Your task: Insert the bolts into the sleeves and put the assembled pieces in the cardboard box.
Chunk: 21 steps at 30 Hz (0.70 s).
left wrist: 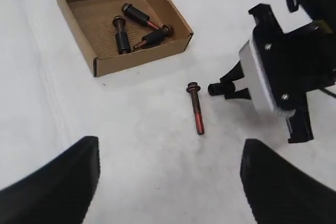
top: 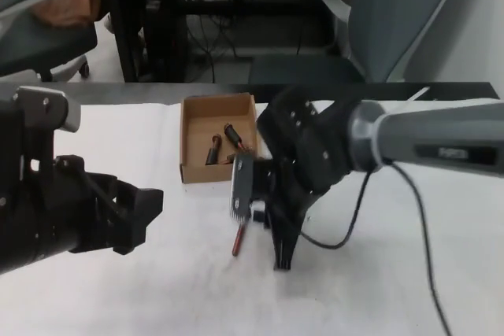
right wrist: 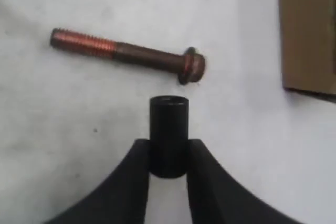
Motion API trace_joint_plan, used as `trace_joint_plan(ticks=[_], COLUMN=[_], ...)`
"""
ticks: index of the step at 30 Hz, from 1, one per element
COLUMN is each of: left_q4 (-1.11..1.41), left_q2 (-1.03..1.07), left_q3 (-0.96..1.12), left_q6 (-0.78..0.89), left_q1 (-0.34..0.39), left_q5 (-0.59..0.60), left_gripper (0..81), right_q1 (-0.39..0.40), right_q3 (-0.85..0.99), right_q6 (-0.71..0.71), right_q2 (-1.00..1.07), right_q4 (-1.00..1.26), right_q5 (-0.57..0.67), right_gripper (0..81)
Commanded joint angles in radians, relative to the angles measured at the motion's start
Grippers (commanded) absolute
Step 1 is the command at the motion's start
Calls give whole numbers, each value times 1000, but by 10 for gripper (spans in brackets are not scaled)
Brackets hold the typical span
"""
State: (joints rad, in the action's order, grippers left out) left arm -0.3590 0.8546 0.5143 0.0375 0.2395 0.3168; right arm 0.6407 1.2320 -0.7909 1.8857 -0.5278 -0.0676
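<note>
White cloth covers the bench (top: 409, 297), with office chairs (top: 409, 13) and desk legs in the room behind.

The right gripper (right wrist: 168, 153) is clamped on a black sleeve (right wrist: 168, 124). The sleeve sticks out past the fingertips, so its open bore is clear. A loose bolt (right wrist: 128, 56) lies flat on the cloth just beyond that end, with its flanged head nearest the sleeve and its threaded tip pointing away. The left gripper (left wrist: 170, 148) hovers short of the bolt with its fingers spread wide and nothing between them.

The step in hand looks to be taking up the bolt and mating it with the held sleeve. To do it well, the left fingers should close across the plain shank close to the head. That leaves the threaded end free to lead into the bore. The bolt then has to be turned about a quarter of the way round, since it now lies crosswise to the sleeve, and lined up along the sleeve's axis before it is pushed in.

The right gripper sits just beside the bolt's head, so room to descend there is tight, and gripping nearer mid-shank may be safer. The cardboard box (left wrist: 142, 59) stands near, already holding three assembled pieces (left wrist: 124, 38). A black cable (top: 354, 222) trails on the cloth by the right arm.
</note>
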Motion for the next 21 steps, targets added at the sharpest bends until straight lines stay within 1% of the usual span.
trace_joint_plan(ticks=[1, 4, 6, 7, 10, 14, 16, 18, 20, 21], left_q4=[7, 9, 9, 4, 17, 55, 56, 31, -19, -53], left_q2=[4, 67, 137, 175, 275, 408, 485, 558, 630, 668], left_q3=[2, 2, 4, 9, 51, 154, 227, 295, 371, 408], left_q6=[-3, 79, 107, 119, 116, 113, 113, 110, 69, 42], left_q1=[15, 54, 86, 109, 185, 275, 299, 308, 311, 310], left_q5=[23, 34, 80, 82, 82, 33, 20, 20, 8, -19], left_gripper=[700, 700, 700, 700, 700, 700, 700, 700, 700, 700], right_q1=[-16, -17, -3, 3, 28, 69, 86, 97, 99, 99], right_q3=[9, -24, -64, -91, -168, -222, -225, -225, -225, -225], right_q6=[223, 385, 450, 497, 644, 741, 778, 809, 853, 870], right_q2=[-131, -255, -356, -408, -567, -771, -858, -937, -999, -1030], right_q4=[-4, -5, -5, -5, -37, -131, -187, -226, -251, -260], right_q5=[14, 28, 28, 28, 33, 36, 36, 36, 36, 36], right_gripper=[4, 4, 4, 4, 4, 4, 4, 4, 4, 4])
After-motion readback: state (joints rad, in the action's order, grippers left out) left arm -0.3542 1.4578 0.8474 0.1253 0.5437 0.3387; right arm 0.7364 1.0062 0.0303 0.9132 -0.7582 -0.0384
